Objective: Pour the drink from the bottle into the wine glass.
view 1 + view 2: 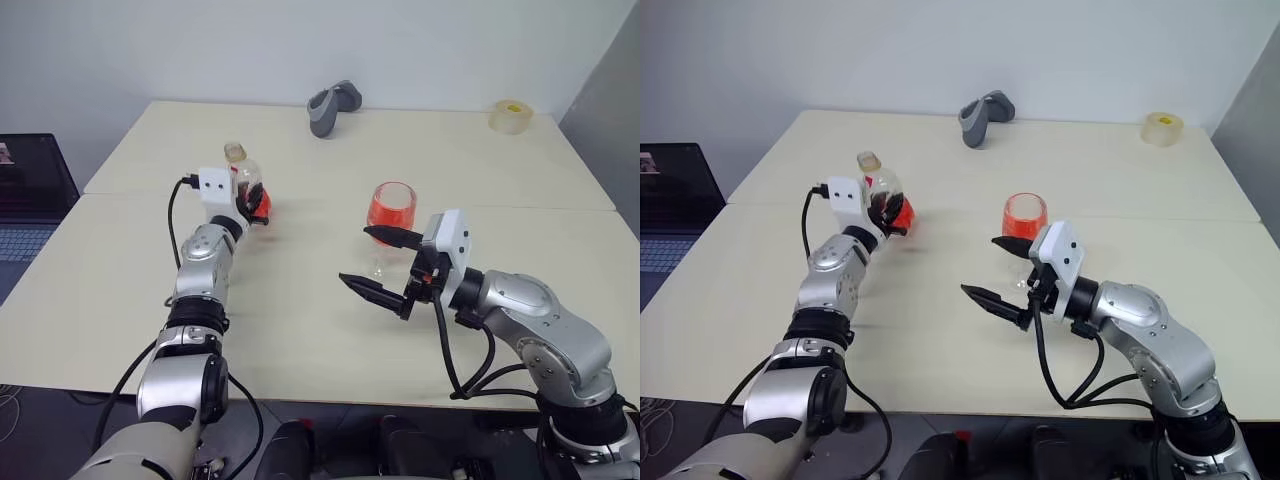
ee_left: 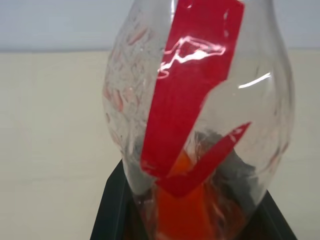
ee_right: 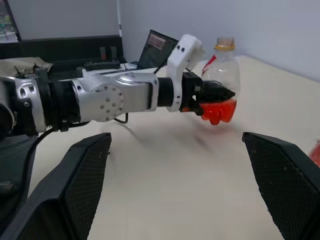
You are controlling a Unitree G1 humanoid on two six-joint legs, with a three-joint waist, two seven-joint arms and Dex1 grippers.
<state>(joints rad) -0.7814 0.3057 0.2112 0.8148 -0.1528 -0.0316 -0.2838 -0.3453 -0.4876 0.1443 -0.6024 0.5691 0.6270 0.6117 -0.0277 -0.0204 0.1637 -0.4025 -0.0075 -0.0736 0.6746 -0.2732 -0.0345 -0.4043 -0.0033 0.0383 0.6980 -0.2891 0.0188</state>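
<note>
Ok, head cam: left hand clamped on the bottle, upright, held just above the desk on the left side, a bit of red drink at its bottom. Wine glass w/ red liquid stands mid-desk, right hand just beside it, fingers wide, nothing in them. Left wrist cam: bottle body w/ red label close up betw the fingers. Right wrist cam: fingers spread wide, left hand w/ bottle across the desk.
</note>
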